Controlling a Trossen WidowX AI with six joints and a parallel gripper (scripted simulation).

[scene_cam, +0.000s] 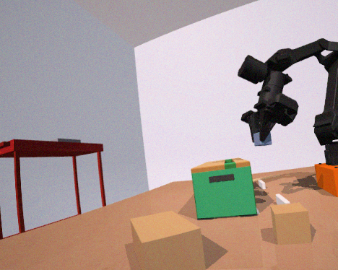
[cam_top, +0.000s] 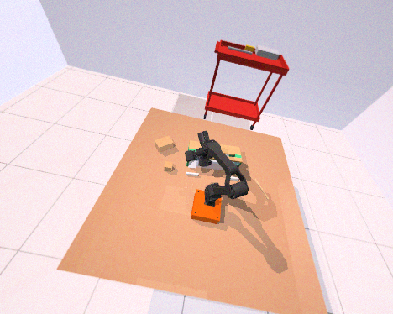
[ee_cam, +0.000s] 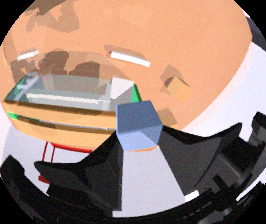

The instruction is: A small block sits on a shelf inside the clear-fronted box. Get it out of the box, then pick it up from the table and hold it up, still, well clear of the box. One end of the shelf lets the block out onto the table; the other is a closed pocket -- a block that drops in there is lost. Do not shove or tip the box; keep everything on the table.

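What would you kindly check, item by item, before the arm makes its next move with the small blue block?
1. Small blue block clamped in the black parallel-jaw gripper: ok.
2. Block lifted off the wooden table: ok.
3. Block above the green clear-fronted box, with open air between: ok.
4. Box upright on the table: ok.
5. Two tan cardboard cubes on the table: ok.
6. Block centred in the fingers: cannot tell.
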